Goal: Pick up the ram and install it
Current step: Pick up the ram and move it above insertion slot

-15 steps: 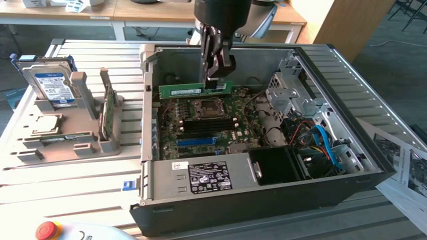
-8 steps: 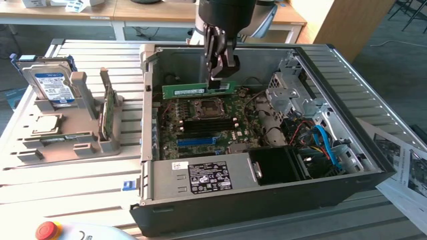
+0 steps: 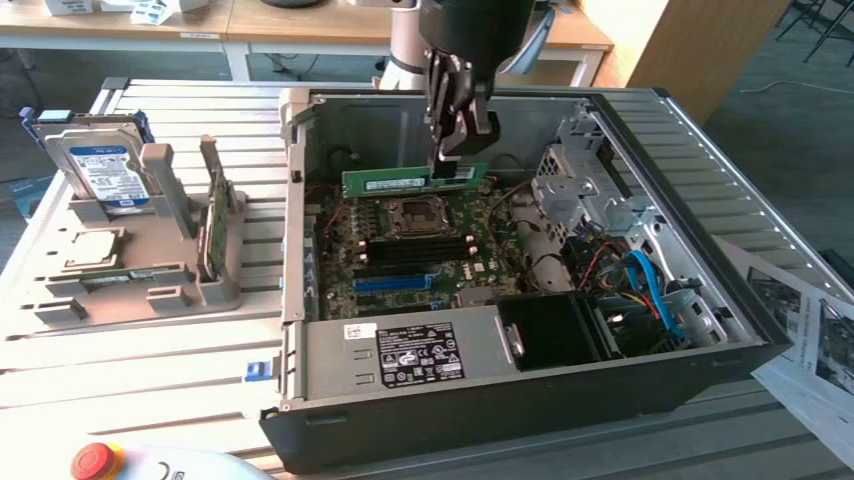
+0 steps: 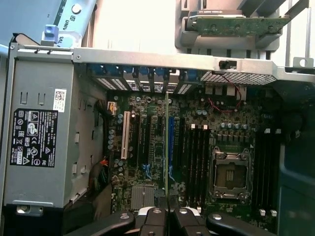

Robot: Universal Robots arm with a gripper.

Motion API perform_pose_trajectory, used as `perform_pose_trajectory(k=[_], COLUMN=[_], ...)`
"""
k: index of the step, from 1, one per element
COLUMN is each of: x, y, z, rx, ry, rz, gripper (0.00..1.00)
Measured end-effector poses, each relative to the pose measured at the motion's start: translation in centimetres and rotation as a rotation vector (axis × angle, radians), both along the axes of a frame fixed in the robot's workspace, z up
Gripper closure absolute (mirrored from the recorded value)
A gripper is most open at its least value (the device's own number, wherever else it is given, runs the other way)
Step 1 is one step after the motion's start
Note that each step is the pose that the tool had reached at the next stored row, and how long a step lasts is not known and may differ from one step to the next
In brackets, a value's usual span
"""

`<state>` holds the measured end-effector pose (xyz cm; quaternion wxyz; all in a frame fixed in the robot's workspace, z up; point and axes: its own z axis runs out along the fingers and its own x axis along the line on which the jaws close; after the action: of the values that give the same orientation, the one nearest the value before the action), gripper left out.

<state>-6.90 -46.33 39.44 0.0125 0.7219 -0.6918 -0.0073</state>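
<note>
The ram [image 3: 387,183] is a long, thin green stick with a white label, held level above the motherboard [image 3: 400,250] inside the open computer case [image 3: 694,250]. My gripper [image 3: 457,160] is shut on its end toward the exterior view's right, high over the board near the blue slot. In the wrist view the ram [image 4: 167,147] is edge-on, a thin line running out from the gripper [image 4: 167,212]. It hangs over the board between a blue slot [image 4: 171,140] and several black slots [image 4: 197,157].
A power supply [image 3: 400,350] fills the case's near side, with a drive cage [image 3: 587,190] and cables on the exterior view's right. Left of the case, a grey holder [image 3: 147,270] carries a hard drive [image 3: 100,170] and an upright green card [image 3: 218,215]. Papers [image 3: 814,340] lie right.
</note>
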Motion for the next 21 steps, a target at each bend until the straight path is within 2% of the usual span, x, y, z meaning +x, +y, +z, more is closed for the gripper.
perform_pose_trajectory(k=[3, 10, 17, 18, 21], x=[0.4, 0.5, 0.9, 1.0, 1.2], y=[-0.01, -0.01, -0.01, 0.00, -0.02], z=[-0.02, -0.02, -0.05, -0.06, -0.04], rx=[0.0000, -0.0001, -0.0001, 0.0001, -0.0002], ry=[0.0000, 0.0000, 0.0049, 0.0077, 0.0211], rz=[-0.001, -0.001, -0.006, -0.006, -0.006], gripper=[0.88, 0.88, 0.88, 0.88, 0.88])
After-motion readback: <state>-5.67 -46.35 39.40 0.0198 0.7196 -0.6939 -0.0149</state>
